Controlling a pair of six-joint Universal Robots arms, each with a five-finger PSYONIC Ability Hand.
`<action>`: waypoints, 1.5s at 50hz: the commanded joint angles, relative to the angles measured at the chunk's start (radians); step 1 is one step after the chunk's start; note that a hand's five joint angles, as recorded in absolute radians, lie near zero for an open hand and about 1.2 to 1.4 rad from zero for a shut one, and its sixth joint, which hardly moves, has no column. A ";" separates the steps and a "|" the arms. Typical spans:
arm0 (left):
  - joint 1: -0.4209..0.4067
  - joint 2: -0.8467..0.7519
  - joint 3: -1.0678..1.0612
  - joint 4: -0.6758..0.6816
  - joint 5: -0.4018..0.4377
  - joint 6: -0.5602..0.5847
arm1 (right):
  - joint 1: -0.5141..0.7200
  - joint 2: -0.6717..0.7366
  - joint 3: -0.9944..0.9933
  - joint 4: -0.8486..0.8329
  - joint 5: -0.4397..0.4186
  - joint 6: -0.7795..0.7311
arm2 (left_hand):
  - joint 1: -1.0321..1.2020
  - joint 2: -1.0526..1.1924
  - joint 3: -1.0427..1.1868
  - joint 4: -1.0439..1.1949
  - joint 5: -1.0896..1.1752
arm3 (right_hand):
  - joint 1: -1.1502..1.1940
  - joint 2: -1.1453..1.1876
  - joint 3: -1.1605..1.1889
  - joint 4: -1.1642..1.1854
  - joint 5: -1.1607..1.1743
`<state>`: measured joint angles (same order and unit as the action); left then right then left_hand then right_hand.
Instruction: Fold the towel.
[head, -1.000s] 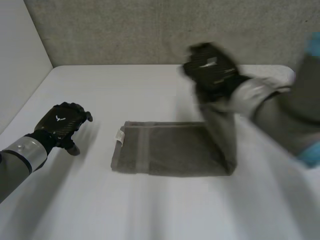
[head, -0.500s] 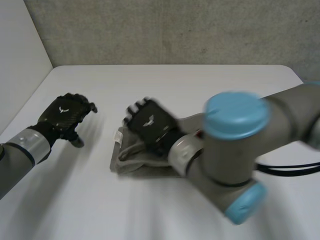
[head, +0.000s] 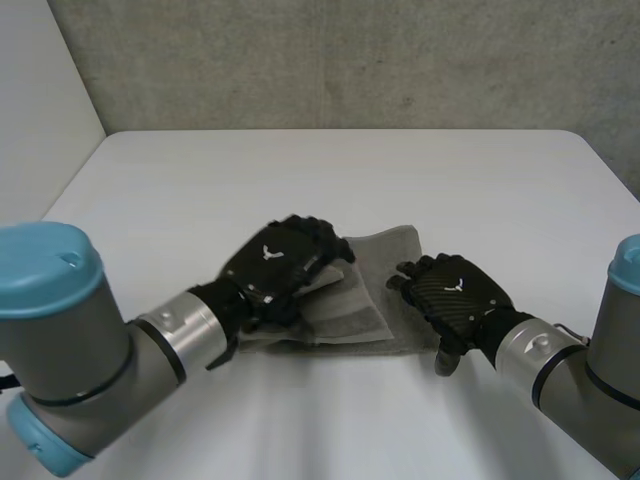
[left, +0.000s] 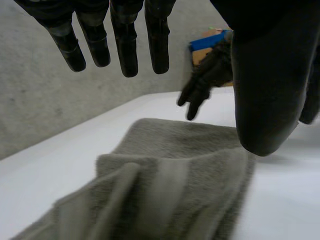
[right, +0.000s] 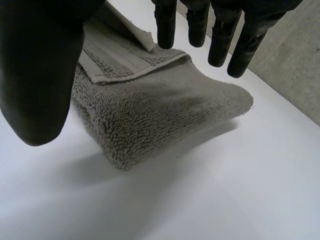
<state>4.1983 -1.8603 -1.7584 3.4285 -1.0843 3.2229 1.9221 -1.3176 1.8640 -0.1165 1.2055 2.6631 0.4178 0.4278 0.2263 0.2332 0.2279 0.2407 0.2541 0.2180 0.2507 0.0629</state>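
Head view: folded towel mid-frame on the desk, long axis left-right; left hand over its left half, right hand just beside its right end. Left wrist view: fingers straight, empty, above the towel. Right wrist view: fingers straight, empty, over the towel

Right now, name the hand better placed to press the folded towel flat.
Left, probably. The left hand hovers over the towel's folded layers, fingers straight; the right hand is out at the towel's edge, beside the fold.
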 joint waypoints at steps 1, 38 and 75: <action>-0.035 -0.085 0.031 0.012 -0.068 0.021 | -0.011 0.009 0.020 -0.054 -0.007 0.027 | -0.005 -0.015 -0.052 -0.059 0.011 | -0.066 -0.080 -0.043 -0.076 -0.063; 0.111 -0.276 0.177 0.089 -0.364 0.201 | 0.000 0.051 0.041 -0.135 -0.012 0.084 | -0.008 -0.018 -0.052 -0.059 0.008 | -0.066 -0.080 -0.043 -0.076 -0.063; 0.131 -0.209 0.123 0.078 -0.379 0.152 | -0.057 0.146 0.084 -0.250 0.003 0.066 | -0.034 -0.044 -0.052 -0.059 -0.019 | 0.810 0.797 -0.043 -0.076 0.813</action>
<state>4.3227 -2.0831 -1.6346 3.5080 -1.4648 3.3979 1.8720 -1.1660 1.9420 -0.3679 1.2082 2.7289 0.4177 0.4261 0.2263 0.2332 0.2172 0.9890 0.9721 0.2180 0.2507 0.8408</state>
